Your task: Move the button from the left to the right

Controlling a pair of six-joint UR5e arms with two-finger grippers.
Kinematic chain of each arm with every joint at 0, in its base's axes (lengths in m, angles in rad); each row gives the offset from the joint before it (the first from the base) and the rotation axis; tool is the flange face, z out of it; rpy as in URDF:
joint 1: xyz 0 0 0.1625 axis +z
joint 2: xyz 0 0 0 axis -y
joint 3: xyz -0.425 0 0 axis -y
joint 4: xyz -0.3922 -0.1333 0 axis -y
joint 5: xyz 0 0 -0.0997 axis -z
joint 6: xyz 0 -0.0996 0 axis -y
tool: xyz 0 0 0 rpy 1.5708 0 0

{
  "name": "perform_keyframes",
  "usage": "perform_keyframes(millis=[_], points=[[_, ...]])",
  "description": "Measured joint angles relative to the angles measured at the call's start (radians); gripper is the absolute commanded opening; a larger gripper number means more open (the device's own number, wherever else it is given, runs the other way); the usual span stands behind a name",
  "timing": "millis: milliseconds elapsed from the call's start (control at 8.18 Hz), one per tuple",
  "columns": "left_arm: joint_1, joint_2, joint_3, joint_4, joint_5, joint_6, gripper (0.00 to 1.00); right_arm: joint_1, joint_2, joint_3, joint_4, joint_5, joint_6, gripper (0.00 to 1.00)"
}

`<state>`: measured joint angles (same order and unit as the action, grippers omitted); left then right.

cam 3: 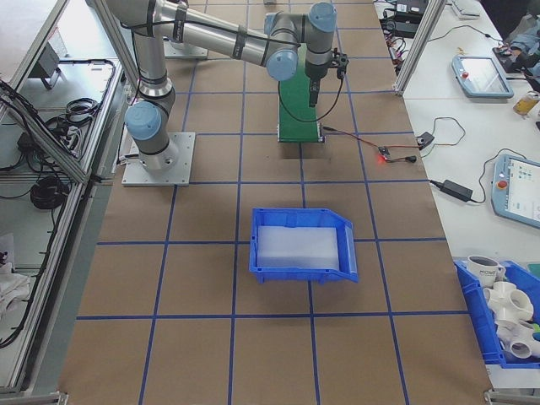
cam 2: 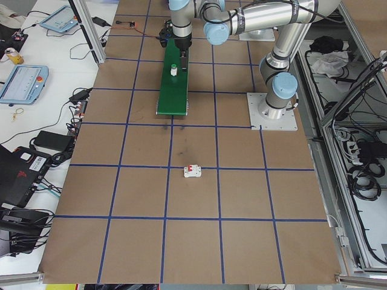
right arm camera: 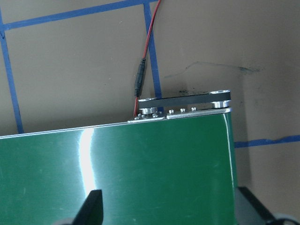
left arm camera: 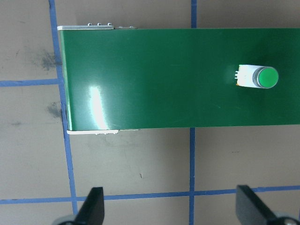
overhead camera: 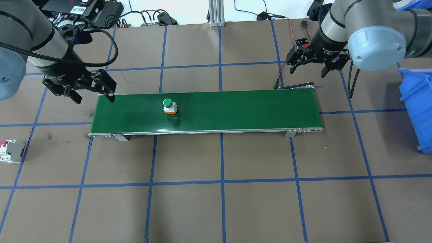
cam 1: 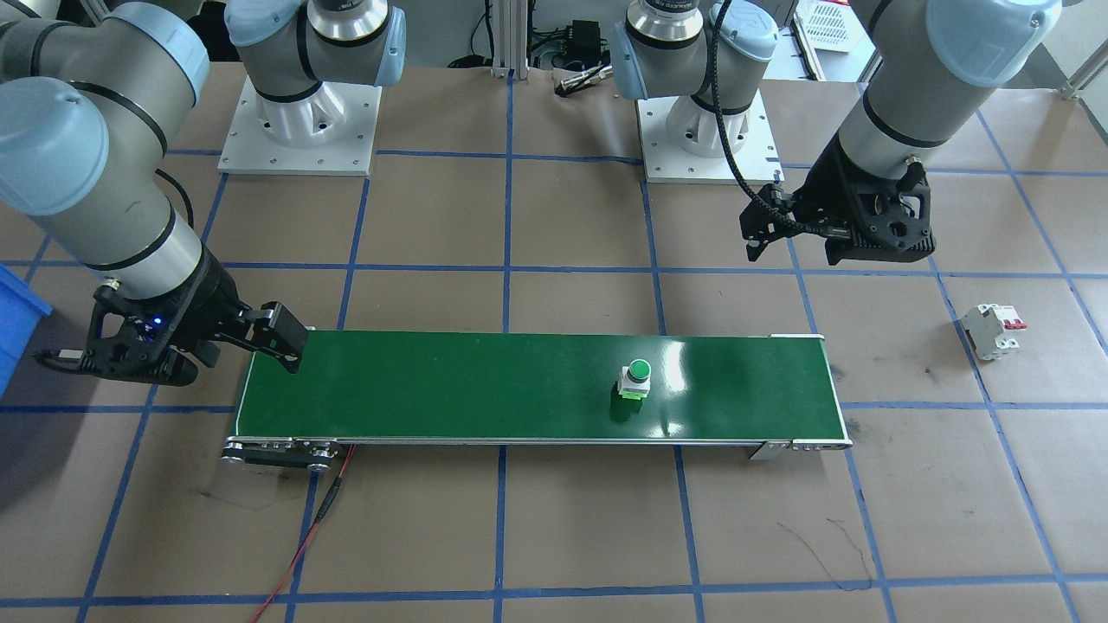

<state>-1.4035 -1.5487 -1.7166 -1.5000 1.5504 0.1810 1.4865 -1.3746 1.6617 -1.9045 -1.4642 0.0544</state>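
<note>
Green-capped button (overhead camera: pixel 168 105) upright on belt (overhead camera: pixel 236 111), left hand (overhead camera: pixel 91 92) wide open, empty, right hand (overhead camera: pixel 308 69) seemingly likewise

A green conveyor (overhead camera: pixel 236 111) lies across the desk (overhead camera: pixel 216 202), which is brown and gridded with blue tape. A red wire (cam 1: pixel 299 554) runs from the conveyor's end over the desk. A white breaker (cam 1: pixel 992 330) with red toggles sits on the desk well apart from the conveyor. A blue bin (cam 3: pixel 302 245) stands on the desk past the conveyor's wired end. Teach pendants (cam 2: pixel 23 84) and cables lie on side benches. Another blue bin holds white pipe fittings (cam 3: pixel 506 316).
</note>
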Motion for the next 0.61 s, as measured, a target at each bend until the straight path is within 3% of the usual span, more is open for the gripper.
perform_keyframes(millis=[612], points=[[0.005,0.004,-0.006,0.004,0.003,0.000,1.00,0.094,0.009,0.045,-0.091,0.032,0.176,1.00]])
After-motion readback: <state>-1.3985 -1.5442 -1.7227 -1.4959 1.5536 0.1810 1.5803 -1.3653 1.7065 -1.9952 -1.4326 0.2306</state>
